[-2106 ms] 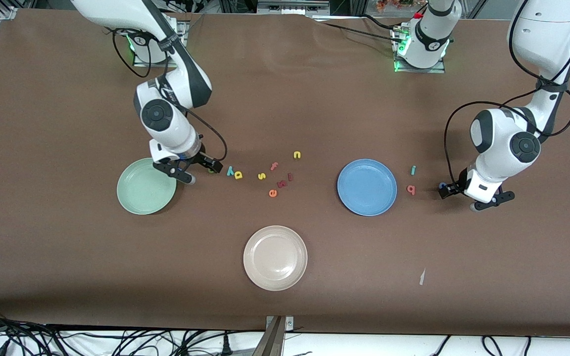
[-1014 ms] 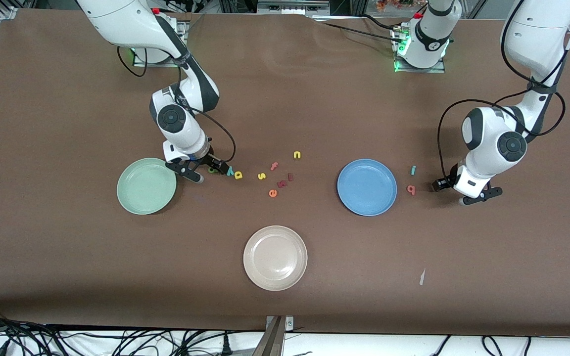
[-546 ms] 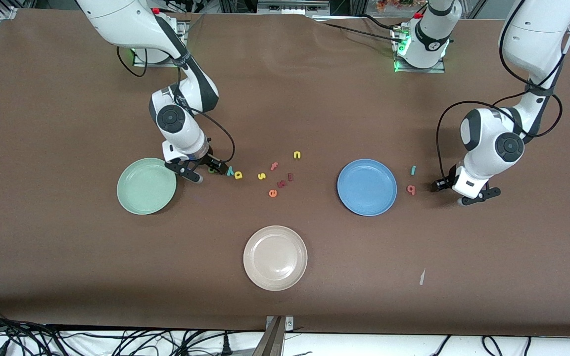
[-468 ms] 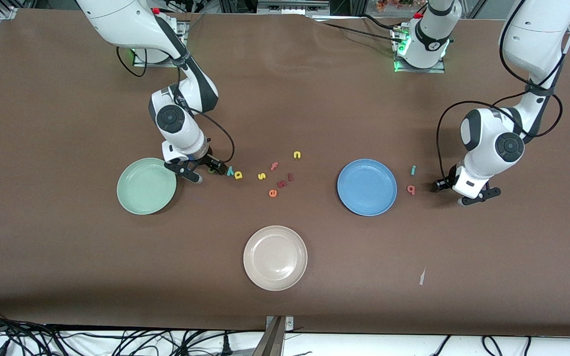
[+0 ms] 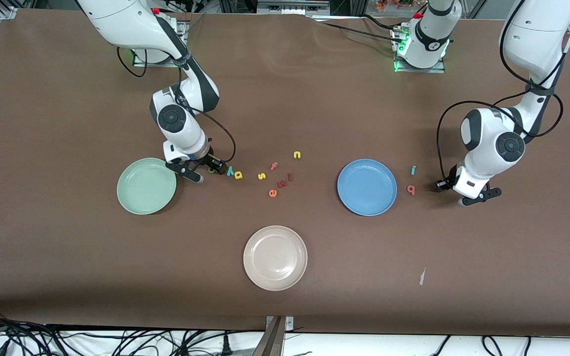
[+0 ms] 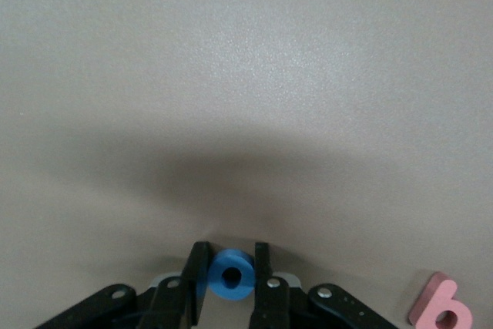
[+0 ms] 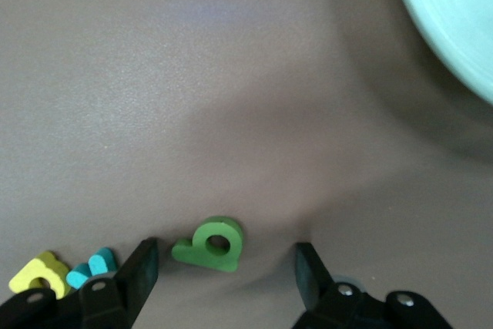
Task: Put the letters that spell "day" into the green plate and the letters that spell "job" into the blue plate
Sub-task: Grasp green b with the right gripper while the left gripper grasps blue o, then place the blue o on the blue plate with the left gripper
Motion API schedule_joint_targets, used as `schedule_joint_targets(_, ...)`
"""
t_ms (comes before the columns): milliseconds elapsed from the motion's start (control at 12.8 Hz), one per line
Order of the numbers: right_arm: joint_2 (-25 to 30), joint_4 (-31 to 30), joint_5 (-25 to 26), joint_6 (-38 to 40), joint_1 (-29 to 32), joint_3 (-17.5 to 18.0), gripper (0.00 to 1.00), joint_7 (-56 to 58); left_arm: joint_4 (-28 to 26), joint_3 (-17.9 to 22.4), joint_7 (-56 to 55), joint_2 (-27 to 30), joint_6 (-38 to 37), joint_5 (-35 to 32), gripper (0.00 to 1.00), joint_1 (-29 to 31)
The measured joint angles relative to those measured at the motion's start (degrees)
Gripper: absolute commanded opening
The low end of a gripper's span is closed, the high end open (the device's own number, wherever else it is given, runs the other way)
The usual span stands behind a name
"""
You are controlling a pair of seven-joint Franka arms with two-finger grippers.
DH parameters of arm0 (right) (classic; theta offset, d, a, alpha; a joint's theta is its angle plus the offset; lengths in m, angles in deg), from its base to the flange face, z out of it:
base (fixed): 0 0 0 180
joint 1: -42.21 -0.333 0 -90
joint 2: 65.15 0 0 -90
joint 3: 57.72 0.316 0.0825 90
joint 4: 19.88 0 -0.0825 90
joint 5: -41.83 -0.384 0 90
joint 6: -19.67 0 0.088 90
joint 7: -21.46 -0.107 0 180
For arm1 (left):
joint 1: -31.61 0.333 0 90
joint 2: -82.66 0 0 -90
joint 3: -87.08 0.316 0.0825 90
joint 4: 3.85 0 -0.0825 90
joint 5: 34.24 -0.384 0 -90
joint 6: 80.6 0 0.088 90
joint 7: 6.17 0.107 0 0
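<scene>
where the brown worktop (image 5: 67, 99) carries both plates, left claw (image 6: 228, 287) sits low, fingers pinching small blue ring letter o (image 6: 231, 275); salmon b (image 6: 441, 307) near, at 3 o'clock of round blue plate (image 5: 366, 187). right claw (image 7: 223, 271) spread around dark green rounded letter (image 7: 209, 243), at 3 o'clock of pale mint-green plate (image 5: 146, 186); teal y (image 7: 91, 266) and yellow rounded letter (image 7: 35, 273) beside it.
</scene>
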Motion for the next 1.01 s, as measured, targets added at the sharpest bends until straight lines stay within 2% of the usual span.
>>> schedule_joint_targets(312,0.2,0.0,0.0,-0.3,-0.2,0.0,0.57,0.0,2.0,0.1,-0.3,1.8,-3.7,0.0,0.2,0.2)
schedule_joint_targets(468,0.2,0.1,0.0,-0.5,-0.2,0.0,0.56,0.0,3.6,-0.3,-3.3,4.4,-8.2,0.0,0.21,-0.2)
schedule_joint_targets(1014,0.3,0.1,0.0,-0.5,-0.3,-0.4,0.52,1.1,4.8,-6.1,-28.7,5.9,-9.8,0.0,0.21,-9.7)
